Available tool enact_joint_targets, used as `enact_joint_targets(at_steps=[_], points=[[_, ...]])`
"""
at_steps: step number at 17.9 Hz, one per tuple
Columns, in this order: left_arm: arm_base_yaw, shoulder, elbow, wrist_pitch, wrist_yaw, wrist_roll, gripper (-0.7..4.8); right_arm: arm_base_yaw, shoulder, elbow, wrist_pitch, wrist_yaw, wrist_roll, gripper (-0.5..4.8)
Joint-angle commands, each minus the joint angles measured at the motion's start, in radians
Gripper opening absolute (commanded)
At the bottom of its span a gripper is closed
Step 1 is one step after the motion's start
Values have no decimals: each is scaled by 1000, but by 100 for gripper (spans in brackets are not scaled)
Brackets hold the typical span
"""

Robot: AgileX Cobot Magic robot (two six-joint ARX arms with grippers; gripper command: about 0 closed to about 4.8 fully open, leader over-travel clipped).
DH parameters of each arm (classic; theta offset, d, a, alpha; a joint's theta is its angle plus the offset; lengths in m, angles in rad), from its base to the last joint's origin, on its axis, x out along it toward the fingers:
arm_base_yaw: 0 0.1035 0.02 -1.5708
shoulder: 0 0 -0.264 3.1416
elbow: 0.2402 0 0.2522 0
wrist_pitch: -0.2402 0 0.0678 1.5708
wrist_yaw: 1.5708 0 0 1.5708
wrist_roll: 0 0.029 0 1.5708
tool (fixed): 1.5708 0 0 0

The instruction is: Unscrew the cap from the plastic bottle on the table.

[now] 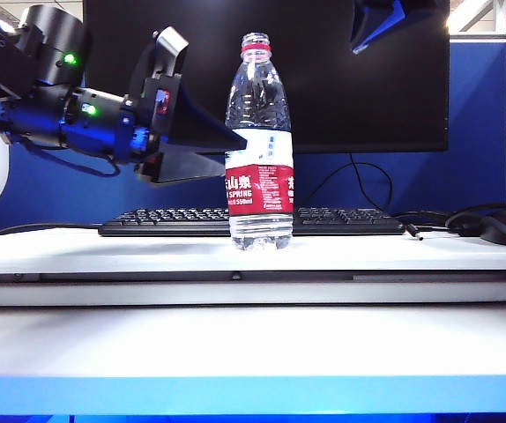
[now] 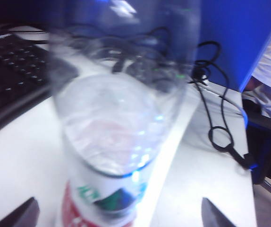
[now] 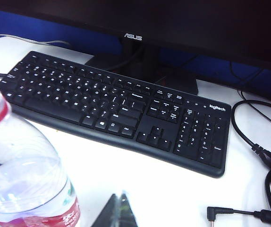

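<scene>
Left gripper [image 1: 202, 152], black wedge-shaped fingers spread wide, level with the upper label of the clear ribbed plastic bottle [image 1: 259, 145], which stands upright on the smooth white table [image 1: 253, 256] before a black Logitech keyboard [image 3: 121, 106]. No cap, only a red ring round the neck; bottle blurred at the left wrist. Right gripper [image 3: 118, 211] closed, empty, beside the bottle, its upper part cut off by the frame edge.
</scene>
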Motion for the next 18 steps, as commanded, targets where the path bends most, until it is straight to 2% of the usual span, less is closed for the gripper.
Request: enact_joint_targets(at_steps=[1,7,10,11,12,13,14,15,18], points=[[5,-14,1,-3,-6,3,472,1,-21,3,1,-3,3,8],[52,-124,1,-113,-36,64,472,1,-67,4,-9,-2,3,8],[108,-222,1,-160,-25,55,470,1,-86,4,-10,-2,6,8],[124,-253,1,-179,-4,53,454,2,-91,4,-9,-3,21,8],[138,-286,1,-203,3,46,404,3,-97,4,-10,-7,32,8],[150,-320,1,-230,2,46,318,10,-106,4,-10,-3,42,8],[168,-371,1,-263,1,44,175,14,-124,4,-9,0,43,8],[196,-460,1,-296,-53,8,-1,14,-163,5,-7,-2,44,8],[246,-690,1,-365,-187,-48,-6,14,-273,4,-18,-2,44,8]])
